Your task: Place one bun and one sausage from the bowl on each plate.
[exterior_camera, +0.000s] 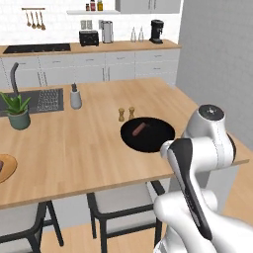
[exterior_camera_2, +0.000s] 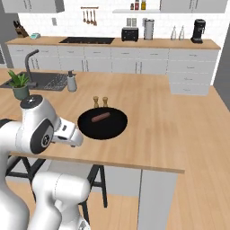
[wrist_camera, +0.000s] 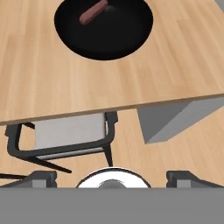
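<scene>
A long wooden island [exterior_camera: 89, 143] fills the middle of the kitchen, with a dark sink [exterior_camera: 34, 101] set in its far left part. Two chairs [exterior_camera: 123, 202] with dark frames and pale seats stand under its near edge. The floor [exterior_camera_2: 202, 197] is light wood. Along the white tiled back wall [exterior_camera_2: 103, 22] run grey cabinets [exterior_camera_2: 134, 60] under a wooden counter [exterior_camera_2: 148, 43] with a black hob [exterior_camera_2: 87, 40]. A grey wall [exterior_camera: 217, 64] stands at the right.
</scene>
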Motion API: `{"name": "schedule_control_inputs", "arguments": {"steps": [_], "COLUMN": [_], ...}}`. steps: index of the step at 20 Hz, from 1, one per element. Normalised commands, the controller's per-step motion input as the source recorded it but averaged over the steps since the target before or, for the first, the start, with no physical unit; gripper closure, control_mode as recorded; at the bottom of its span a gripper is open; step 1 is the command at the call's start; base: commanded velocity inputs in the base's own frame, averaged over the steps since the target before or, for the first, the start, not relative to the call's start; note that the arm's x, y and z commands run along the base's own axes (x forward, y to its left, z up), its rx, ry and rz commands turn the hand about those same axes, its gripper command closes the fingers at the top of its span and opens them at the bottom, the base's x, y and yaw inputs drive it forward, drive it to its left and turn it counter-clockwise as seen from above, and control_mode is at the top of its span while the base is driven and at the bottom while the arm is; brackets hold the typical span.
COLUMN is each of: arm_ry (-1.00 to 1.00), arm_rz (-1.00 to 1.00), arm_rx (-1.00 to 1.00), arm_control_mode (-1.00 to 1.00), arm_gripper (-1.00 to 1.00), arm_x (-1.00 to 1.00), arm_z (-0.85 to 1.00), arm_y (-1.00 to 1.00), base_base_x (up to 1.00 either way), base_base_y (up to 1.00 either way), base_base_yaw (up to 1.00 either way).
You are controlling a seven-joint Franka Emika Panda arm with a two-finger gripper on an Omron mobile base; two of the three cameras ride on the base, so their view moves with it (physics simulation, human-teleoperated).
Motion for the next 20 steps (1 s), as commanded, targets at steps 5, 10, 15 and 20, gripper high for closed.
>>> {"name": "schedule_control_inputs", "arguments": {"steps": [5,10,15,20], "arm_ry": [-0.22,-0.11,0.14,0.24], "arm_rz": [-0.05,-0.24,-0.05,0.07], "arm_rx": [0.01,0.16,0.30,0.33], "arm_control_mode": [-1.00,-1.00,-1.00,-1.00], "arm_gripper": [-1.00,-1.00,-1.00,-1.00], "arm_x": [0.64,0.91,0.96,1.00], "arm_z": [0.43,0.23,0.09,-0.09], "arm_y": [0.08,0.19,-0.31,-0.38], "base_base_x": [0.00,0.00,0.00,0.00], "base_base_y": [0.00,0.00,0.00,0.00], "base_base_yaw": [0.00,0.00,0.00,0.00]}}
